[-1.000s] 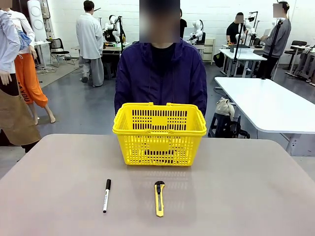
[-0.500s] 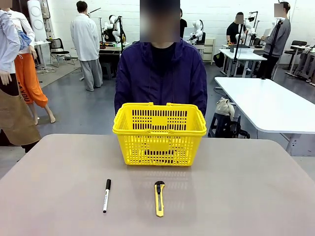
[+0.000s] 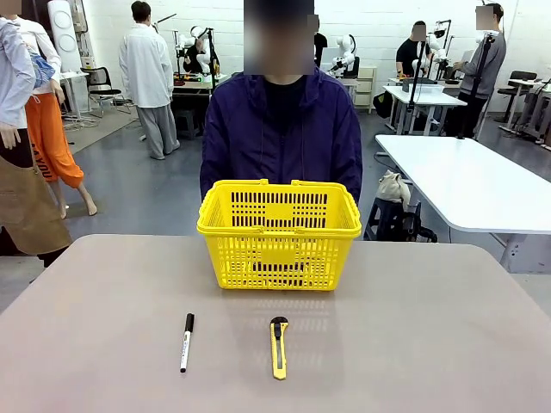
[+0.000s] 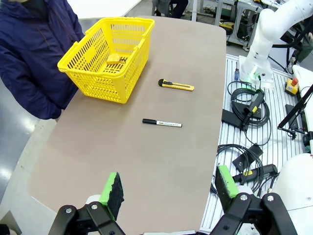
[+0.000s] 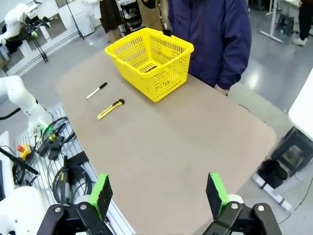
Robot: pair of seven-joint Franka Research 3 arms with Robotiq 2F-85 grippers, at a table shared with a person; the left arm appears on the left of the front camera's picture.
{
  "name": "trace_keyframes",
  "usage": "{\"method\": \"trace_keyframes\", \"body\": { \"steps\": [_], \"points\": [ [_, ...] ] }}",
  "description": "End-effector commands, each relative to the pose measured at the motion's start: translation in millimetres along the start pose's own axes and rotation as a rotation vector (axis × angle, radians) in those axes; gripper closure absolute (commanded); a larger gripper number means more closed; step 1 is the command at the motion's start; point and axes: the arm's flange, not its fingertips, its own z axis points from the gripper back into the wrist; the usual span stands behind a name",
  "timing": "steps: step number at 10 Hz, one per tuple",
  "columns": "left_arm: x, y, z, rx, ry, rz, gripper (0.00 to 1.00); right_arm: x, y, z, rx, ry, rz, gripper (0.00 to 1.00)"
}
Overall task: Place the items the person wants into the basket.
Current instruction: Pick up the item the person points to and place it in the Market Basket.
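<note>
The yellow slotted basket (image 3: pixel 278 234) stands upright at the frame's centre, handles folded down on its rim, directly before the person (image 3: pixel 281 129) in the navy jacket. In the left wrist view, a yellow-and-black tape measure (image 4: pixel 114 59) lies inside, upper left of frame.

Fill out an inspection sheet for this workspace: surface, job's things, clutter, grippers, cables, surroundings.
Surface: tan table, no spills seen.
Job's things: yellow basket at the far edge before the person; a tape measure and dark items lie inside.
Clutter: marker and utility knife lie apart on the table, on the robot's side of the basket.
Grippers: left gripper and right gripper open, holding nothing, raised off the table.
Cables: black coils on the slotted base beside the table.
Surroundings: other tables and people behind.
</note>
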Motion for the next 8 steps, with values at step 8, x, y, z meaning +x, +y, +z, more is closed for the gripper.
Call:
{"method": "trace_keyframes", "body": {
  "steps": [8],
  "points": [
    [-0.4, -0.1, 0.8, -0.003, -0.018, -0.019, 0.03, 2.1, 0.1, 1.6, 0.010, -0.023, 0.019, 0.00]
  ]
}}
